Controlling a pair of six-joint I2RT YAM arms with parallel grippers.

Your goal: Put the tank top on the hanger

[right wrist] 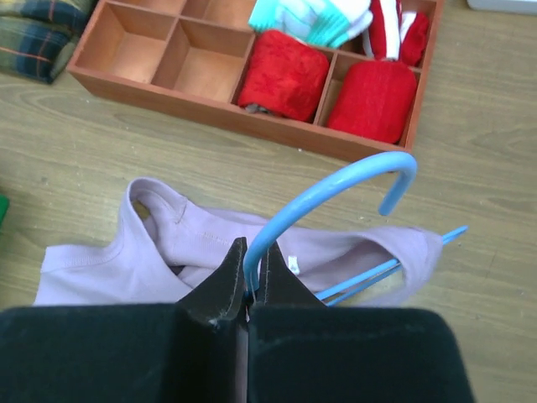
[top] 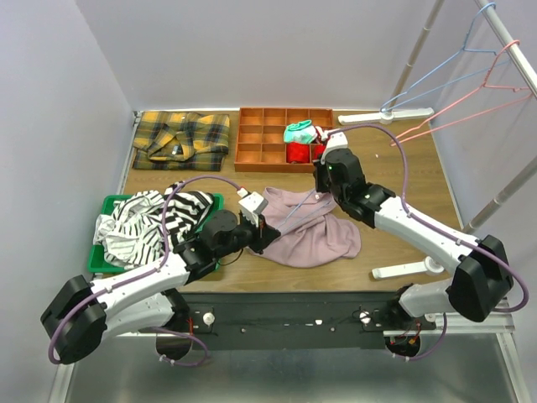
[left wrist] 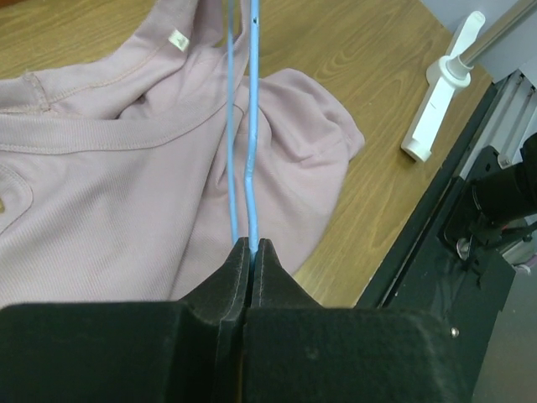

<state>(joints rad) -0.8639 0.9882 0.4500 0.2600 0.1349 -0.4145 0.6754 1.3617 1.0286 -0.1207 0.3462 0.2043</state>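
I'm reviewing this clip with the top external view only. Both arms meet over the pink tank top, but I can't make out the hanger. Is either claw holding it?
Observer: Yes. In the right wrist view the right claw is shut on the hanger, just below its hook.
Operator: And the left one?
Observer: The left wrist view shows the left claw shut on the hanger's blue wire. Two strands run away from it over the tank top.
Operator: Is the top on the hanger yet?
Observer: Not plainly. In the right wrist view one wire end pokes out past the fabric's edge, and the fabric lies crumpled on the table.
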